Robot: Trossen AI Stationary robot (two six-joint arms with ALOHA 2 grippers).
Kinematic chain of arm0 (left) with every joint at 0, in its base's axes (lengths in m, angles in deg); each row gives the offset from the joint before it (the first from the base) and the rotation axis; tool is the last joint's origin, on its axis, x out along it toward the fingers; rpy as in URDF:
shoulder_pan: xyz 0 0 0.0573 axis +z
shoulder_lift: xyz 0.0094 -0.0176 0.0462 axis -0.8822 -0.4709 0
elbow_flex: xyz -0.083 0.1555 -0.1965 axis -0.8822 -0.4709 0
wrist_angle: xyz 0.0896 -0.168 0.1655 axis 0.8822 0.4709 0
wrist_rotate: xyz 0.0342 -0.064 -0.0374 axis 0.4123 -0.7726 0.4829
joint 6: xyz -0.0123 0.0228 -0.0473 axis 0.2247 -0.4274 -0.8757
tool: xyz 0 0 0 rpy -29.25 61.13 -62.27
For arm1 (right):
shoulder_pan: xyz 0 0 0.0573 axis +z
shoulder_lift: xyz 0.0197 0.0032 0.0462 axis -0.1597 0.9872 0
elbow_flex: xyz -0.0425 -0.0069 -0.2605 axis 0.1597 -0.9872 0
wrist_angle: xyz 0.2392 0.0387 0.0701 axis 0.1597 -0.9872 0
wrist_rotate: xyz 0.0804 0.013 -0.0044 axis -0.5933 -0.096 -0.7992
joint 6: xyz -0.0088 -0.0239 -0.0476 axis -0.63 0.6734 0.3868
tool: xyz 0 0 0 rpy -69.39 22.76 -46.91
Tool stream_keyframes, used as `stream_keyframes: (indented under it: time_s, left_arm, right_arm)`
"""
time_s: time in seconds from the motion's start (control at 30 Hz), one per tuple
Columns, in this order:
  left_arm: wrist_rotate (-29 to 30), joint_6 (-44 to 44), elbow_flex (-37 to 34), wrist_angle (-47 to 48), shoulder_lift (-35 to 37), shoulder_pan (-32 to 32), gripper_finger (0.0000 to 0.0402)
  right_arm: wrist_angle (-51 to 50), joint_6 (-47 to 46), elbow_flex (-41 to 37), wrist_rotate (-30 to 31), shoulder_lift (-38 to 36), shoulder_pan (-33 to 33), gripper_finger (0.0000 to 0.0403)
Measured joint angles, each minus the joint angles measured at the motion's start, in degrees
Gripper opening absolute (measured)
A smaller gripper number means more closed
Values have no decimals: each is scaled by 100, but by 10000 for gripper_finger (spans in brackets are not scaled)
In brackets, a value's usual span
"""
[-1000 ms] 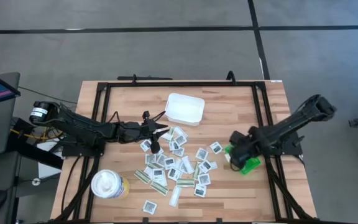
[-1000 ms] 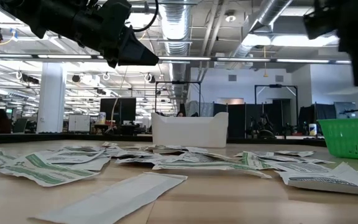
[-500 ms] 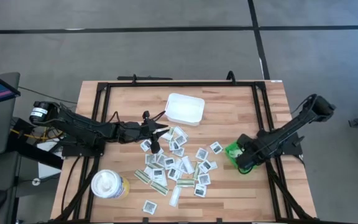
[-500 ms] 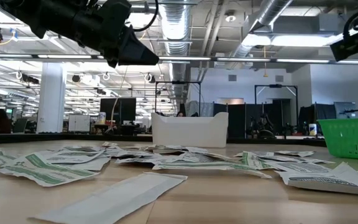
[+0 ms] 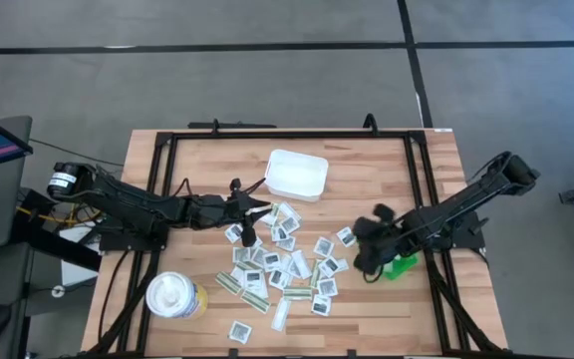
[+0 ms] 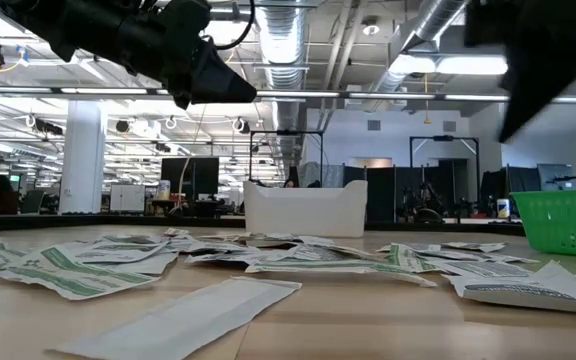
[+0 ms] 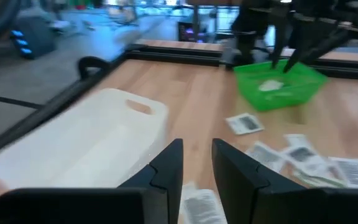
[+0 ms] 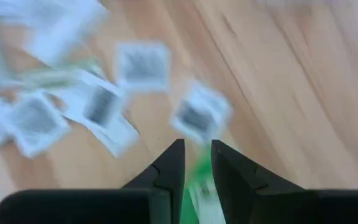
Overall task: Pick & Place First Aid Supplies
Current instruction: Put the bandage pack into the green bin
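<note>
The first aid supplies (image 5: 287,261) are small flat packets lying scattered on the wooden table's middle, also seen in the low view (image 6: 298,255). My left gripper (image 5: 257,209) hovers open above the pile's far left part, pointing toward the table's right, its fingers (image 7: 166,168) empty. My right gripper (image 5: 367,245) hangs open, slanting down, between the pile's right edge and the green bin (image 5: 402,265). Below it lie packets (image 8: 145,65) and the bin's edge (image 8: 197,186). Something white (image 7: 272,86) lies in the bin (image 7: 279,84).
A white rectangular tray (image 5: 297,173) stands at the far middle, beyond the pile. A round white container (image 5: 175,295) sits near the front left corner. A black frame rail (image 5: 292,135) runs round the table. Bare wood lies along the far edge and front right.
My right gripper first drew back over the green bin, then swung toward the table's left and came to hang beside the pile's right edge, turning and tipping as it went. The packets on the table lie as before.
</note>
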Motion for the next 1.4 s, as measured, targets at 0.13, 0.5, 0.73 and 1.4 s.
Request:
stream_keyframes:
  time_s: [0.13, 0.5, 0.73, 1.4]
  left_arm:
    - [-763, -323, 0, -19, -28, -6, 85]
    - [-1217, -919, 28, -468, -1348, 92, 85]
    - [-1209, -932, 90, -453, -1887, 476, 86]
    - [-1162, -511, 116, -584, -3001, 981, 143]
  right_arm:
    - [1104, 1401, 1, 96, 6, -91, 72]
    - [1833, 2237, 0, 276, 6, -316, 72]
    - [1747, 2245, -1, 277, 6, -370, 72]
    - [1744, 2246, -1, 274, 6, -367, 72]
